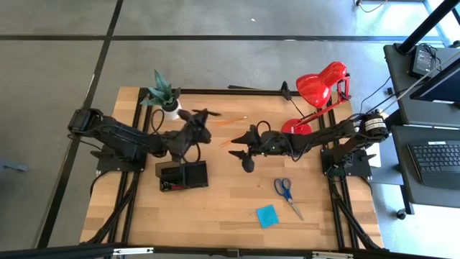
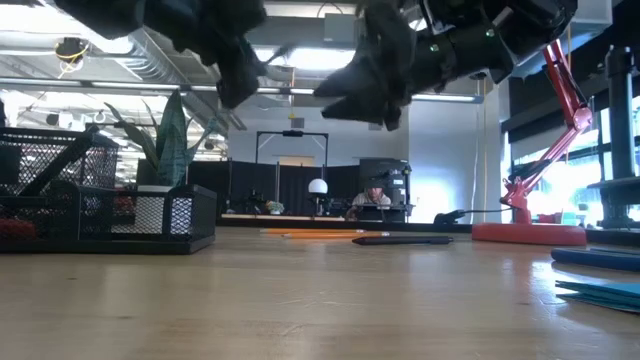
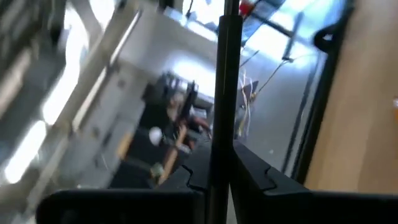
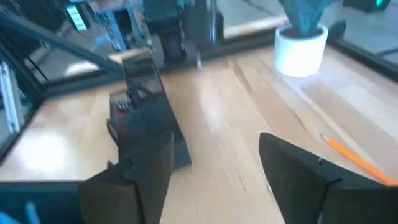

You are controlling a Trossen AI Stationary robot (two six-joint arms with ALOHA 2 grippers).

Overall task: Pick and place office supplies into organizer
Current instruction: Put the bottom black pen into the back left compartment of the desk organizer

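- Your left gripper (image 1: 203,115) is raised above the table, beyond the organizer (image 1: 182,175) and close to the potted plant (image 1: 164,94); its fingers (image 3: 249,171) are clamped on a black pen (image 3: 222,93), which stands up between them in the left wrist view.
- Your right gripper (image 1: 239,152) hangs over mid-table with its fingers (image 4: 298,177) spread wide and nothing between them.
- Two orange pencils lie flat on the table between the two grippers, touching neither.
- The organizer sits on the table near the left arm's base.
- The scissors (image 1: 287,194) and the blue sticky-note pad (image 1: 267,215) lie well apart from both grippers, toward the near right of the table.
- The red desk lamp (image 1: 320,86) stands at the far right.
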